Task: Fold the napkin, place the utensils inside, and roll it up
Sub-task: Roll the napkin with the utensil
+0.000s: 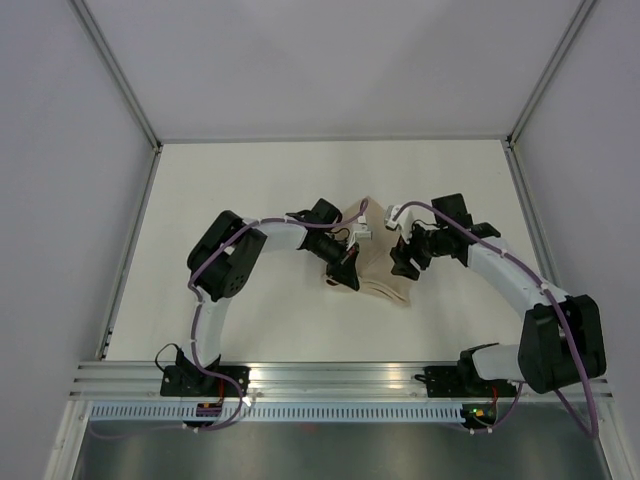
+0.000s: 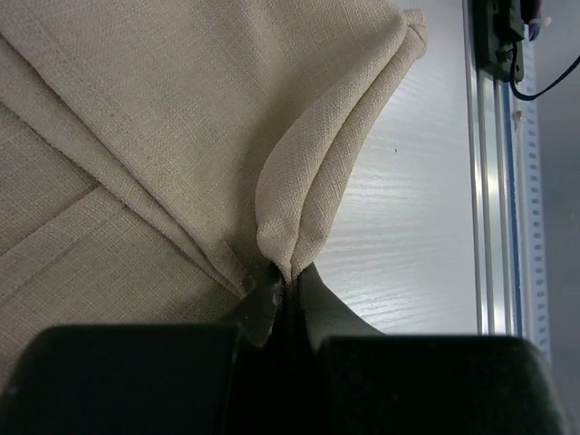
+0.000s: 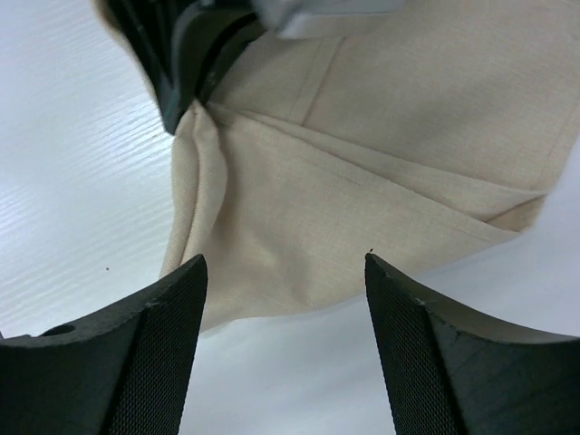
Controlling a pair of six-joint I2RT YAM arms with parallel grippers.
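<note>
Napkin (image 2: 163, 136) fold in left hand (image 2: 288, 288)

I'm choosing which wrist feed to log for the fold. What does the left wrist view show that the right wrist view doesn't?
Only the left wrist view: the left gripper seen from behind, its tips shut on a raised fold of the napkin, and the metal rail along the table's edge.

Only the right wrist view: the right gripper, jaws wide apart above the napkin's edge, and the left gripper seen from outside, clamped on the cloth.

Both: the creased beige napkin lying on the white table.
</note>
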